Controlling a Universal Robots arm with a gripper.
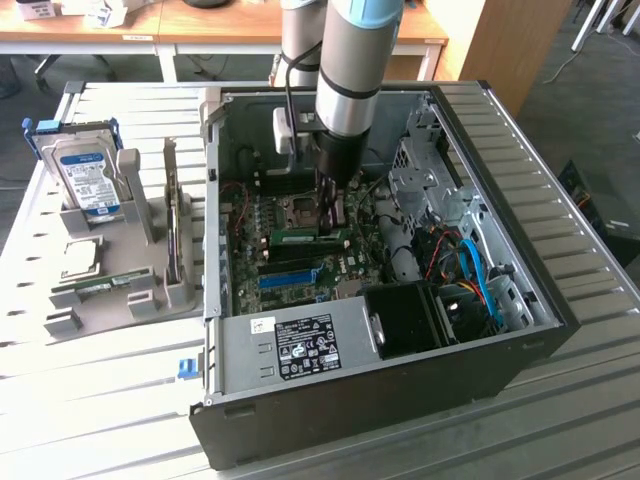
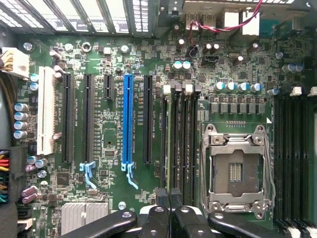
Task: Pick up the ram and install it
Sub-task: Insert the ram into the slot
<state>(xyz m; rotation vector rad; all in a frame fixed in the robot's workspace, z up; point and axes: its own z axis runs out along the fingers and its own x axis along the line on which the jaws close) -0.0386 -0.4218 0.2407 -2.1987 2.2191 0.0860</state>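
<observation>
I see the bench (image 1: 570,400) as a top of pale grey slats. Strong light falls on it at the exterior view's left, where the slats glare almost white; toward the right they read duller. Behind the bench stand two wooden desks (image 1: 200,25) with light brown tops and white legs (image 1: 166,62). A small white box (image 1: 38,8) sits on the one at the left. At the exterior view's right of the desks a tall panel (image 1: 510,40) of pale wood stands upright. Past it the floor (image 1: 590,110) is dark grey, with thin pale chair legs (image 1: 600,15) at the far corner. A dark shape (image 1: 600,200) lies on the floor near the right edge; I cannot tell what it is.
</observation>
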